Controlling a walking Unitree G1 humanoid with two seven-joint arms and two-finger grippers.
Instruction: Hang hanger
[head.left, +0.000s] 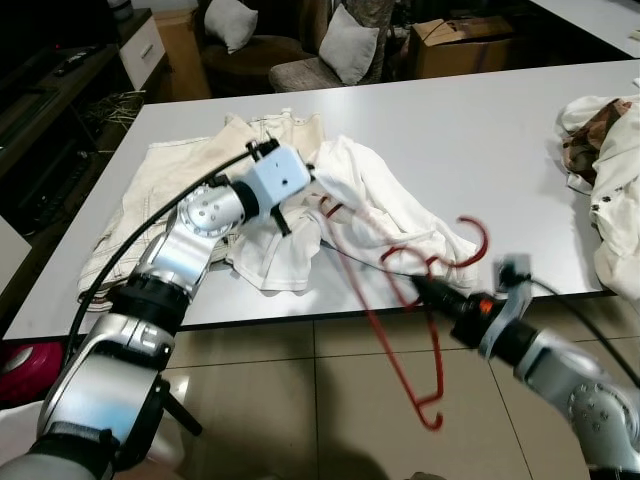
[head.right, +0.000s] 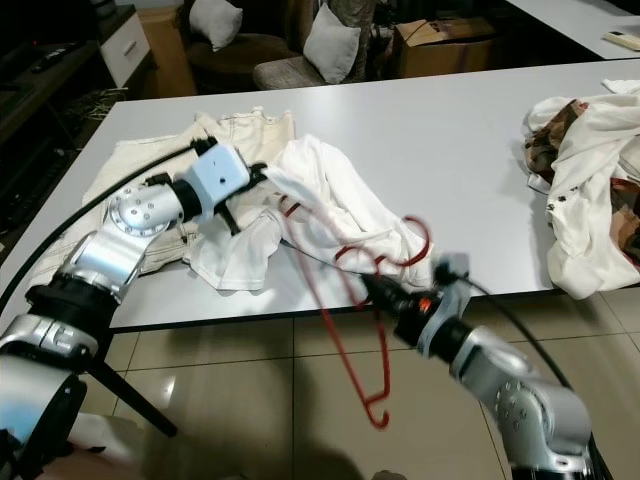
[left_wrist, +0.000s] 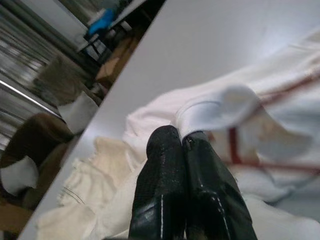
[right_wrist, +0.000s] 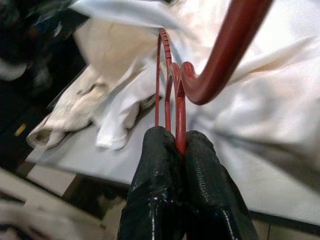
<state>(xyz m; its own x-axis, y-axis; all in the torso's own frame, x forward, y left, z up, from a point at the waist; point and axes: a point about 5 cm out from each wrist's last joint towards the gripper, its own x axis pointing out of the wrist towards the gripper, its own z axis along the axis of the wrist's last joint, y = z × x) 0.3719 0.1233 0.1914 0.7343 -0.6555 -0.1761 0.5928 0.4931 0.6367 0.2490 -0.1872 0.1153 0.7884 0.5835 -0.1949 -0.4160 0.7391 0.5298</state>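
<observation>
A red plastic hanger hangs tilted over the table's front edge. Its hook points to the right, and one arm is threaded into a white shirt that lies crumpled on the grey table. My right gripper is shut on the hanger near its neck; in the right wrist view the red bars run out from between the pinched fingers. My left gripper is over the shirt, shut on a fold of its white cloth near the collar.
A cream garment lies spread on the table's left half under the left arm. Another pile of clothes sits at the right edge. Chairs with cushions and a cardboard box stand beyond the table. Tiled floor lies below.
</observation>
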